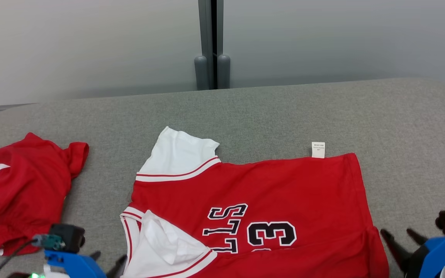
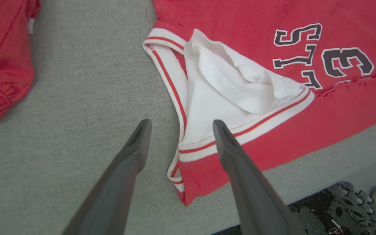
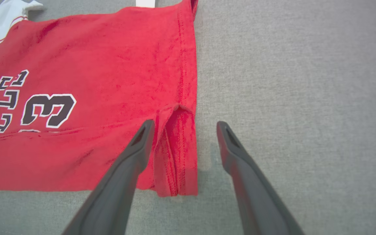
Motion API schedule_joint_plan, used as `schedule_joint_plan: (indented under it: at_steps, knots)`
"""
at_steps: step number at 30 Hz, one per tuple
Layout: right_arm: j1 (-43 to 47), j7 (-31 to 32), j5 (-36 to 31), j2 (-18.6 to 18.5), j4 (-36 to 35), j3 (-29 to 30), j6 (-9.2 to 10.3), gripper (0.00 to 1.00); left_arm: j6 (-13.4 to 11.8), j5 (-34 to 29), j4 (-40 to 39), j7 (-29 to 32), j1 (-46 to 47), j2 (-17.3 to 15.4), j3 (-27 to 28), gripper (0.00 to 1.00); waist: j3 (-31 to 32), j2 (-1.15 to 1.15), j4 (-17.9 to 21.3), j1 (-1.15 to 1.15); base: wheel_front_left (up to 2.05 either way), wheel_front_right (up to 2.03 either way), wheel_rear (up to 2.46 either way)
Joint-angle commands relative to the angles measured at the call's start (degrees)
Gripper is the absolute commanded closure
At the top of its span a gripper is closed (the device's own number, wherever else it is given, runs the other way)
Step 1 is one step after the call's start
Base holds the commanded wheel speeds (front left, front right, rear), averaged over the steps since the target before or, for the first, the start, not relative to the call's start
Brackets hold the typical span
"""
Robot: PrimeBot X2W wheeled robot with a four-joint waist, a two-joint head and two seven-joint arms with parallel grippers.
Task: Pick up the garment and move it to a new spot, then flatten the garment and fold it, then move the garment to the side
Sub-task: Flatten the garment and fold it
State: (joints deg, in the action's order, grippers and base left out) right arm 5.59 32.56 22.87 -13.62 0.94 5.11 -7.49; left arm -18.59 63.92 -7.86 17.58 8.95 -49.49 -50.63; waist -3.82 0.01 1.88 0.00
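The garment is a red jersey (image 1: 269, 185) with white sleeves and black "3" lettering. It lies spread on the grey table (image 1: 269, 112), with its near edge folded over. My left gripper (image 1: 108, 259) is open at the jersey's near left. In the left wrist view the left gripper (image 2: 181, 123) straddles the striped edge of the near white sleeve (image 2: 227, 88). My right gripper (image 1: 396, 232) is open at the jersey's near right corner. In the right wrist view the right gripper (image 3: 184, 124) straddles the jersey's hem (image 3: 188, 81), where a small pleat sits. Neither holds cloth.
A second red garment (image 1: 21, 189) lies crumpled at the table's left. A white label (image 1: 318, 150) sticks out from the jersey's far edge. Bare grey table stretches beyond and to the right. The table's near edge (image 2: 305, 192) and machinery below it show in the left wrist view.
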Motion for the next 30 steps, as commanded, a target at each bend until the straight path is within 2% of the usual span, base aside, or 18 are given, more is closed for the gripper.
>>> schedule_joint_plan:
  at_steps: [1,6,10,13,14,15,16,23,30]
  knots:
    - [-2.87,-1.69,-2.06,0.44,-2.27,2.00,-0.01,0.00,0.08,-1.80,-0.75,0.72,3.18,-1.63,0.95,0.00,-0.62,-0.01,0.21,0.00,0.00,0.00,0.00]
    - [-12.10,-7.78,-7.14,5.27,-2.68,4.95,-0.01,0.00,1.88,-3.62,-0.11,1.70,13.16,-1.92,4.92,0.00,-4.54,-0.01,0.90,0.00,0.00,0.00,0.00]
    - [-22.27,-8.89,-9.56,5.90,4.10,2.37,-0.01,0.00,5.55,-3.58,3.50,3.85,22.51,0.34,7.12,0.00,-9.95,-0.01,2.02,0.00,0.00,0.00,0.00]
    - [-29.09,-9.49,-9.80,6.24,11.22,1.23,-0.01,0.00,8.98,-4.53,7.08,7.31,29.87,2.30,6.51,0.00,-13.81,-0.01,2.66,0.00,0.00,0.00,0.00]
    - [-29.09,-9.49,-9.80,6.24,11.22,1.23,-0.01,0.00,8.98,-4.53,7.08,7.31,29.87,2.30,6.51,0.00,-13.81,-0.01,2.66,0.00,0.00,0.00,0.00]
    - [-33.41,-9.74,-9.12,6.31,16.29,0.56,-0.01,0.00,11.45,-5.17,10.62,9.65,34.36,4.33,5.67,0.00,-15.85,-0.01,3.09,0.00,0.00,0.00,0.00]
    - [-33.41,-9.74,-9.12,6.31,16.29,0.56,-0.01,0.00,11.45,-5.17,10.62,9.65,34.36,4.33,5.67,0.00,-15.85,-0.01,3.09,0.00,0.00,0.00,0.00]
    - [-44.34,-8.91,-6.22,5.86,30.46,-4.22,-0.01,0.00,18.52,-6.54,25.59,16.08,46.47,10.25,2.88,0.00,-21.40,-0.01,5.05,0.00,0.00,0.00,0.00]
    - [-47.50,-9.61,-2.40,6.30,37.30,-11.60,-0.01,0.00,22.52,-6.60,38.34,17.42,52.15,13.79,2.03,0.00,-23.89,-0.01,8.05,0.00,0.00,0.00,0.00]
